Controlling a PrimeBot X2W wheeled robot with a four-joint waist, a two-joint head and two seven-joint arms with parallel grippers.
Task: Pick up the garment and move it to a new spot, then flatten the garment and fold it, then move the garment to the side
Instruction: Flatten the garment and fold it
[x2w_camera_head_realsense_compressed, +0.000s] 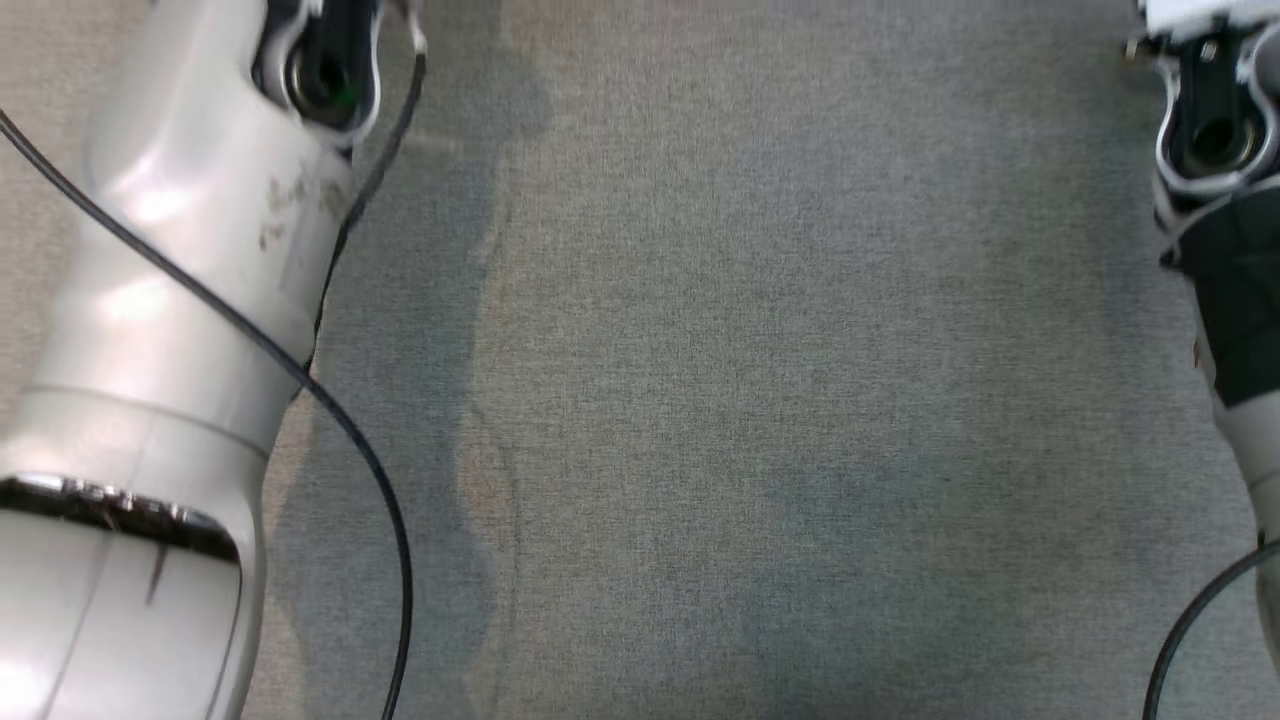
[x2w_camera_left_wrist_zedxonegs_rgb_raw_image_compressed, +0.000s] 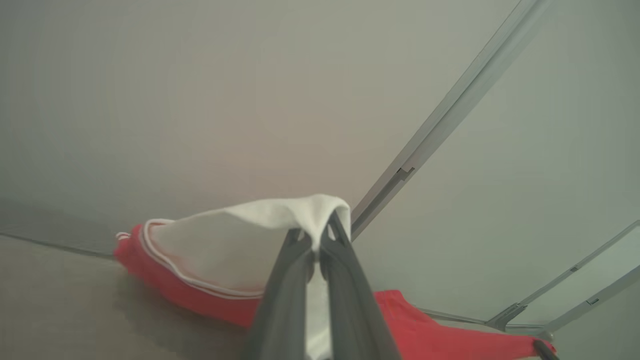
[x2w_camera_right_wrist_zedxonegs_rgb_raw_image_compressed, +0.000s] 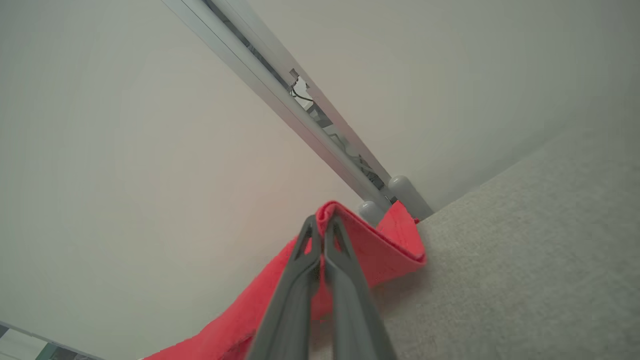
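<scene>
Left gripper clamps tight on the white sleeve, right gripper pinches the red hem, so the jersey stretches arm to arm, sagging onto the grey surface by the wall.

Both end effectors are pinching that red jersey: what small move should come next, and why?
Probably raise both together slightly. The left end effector is shut on the white sleeve of the jersey, the right end effector on a red fold, and the rest lies low on the grey surface, so lifting would free it for carrying.
</scene>
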